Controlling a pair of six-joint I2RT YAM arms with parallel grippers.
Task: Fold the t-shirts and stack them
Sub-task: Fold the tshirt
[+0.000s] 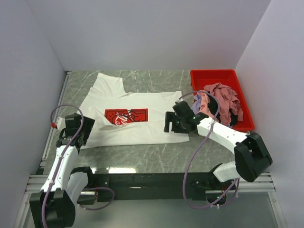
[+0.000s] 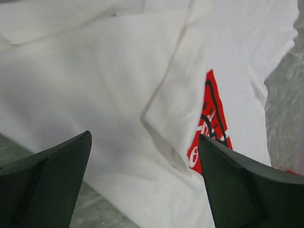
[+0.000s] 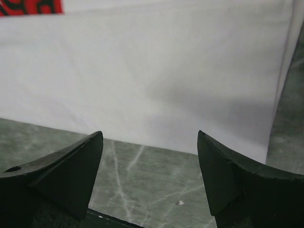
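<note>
Top external: white t-shirt [image 1: 142,100] flat; left gripper [image 2: 145,135], right gripper [image 3: 149,133] spread.

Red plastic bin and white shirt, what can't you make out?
Red plastic bin, top external: right arm covers its near-left corner; number of crumpled clothes unclear.
White t-shirt, red print: lettering too small from above, cut by the top edge in right wrist, partly behind a finger in left wrist.
</note>
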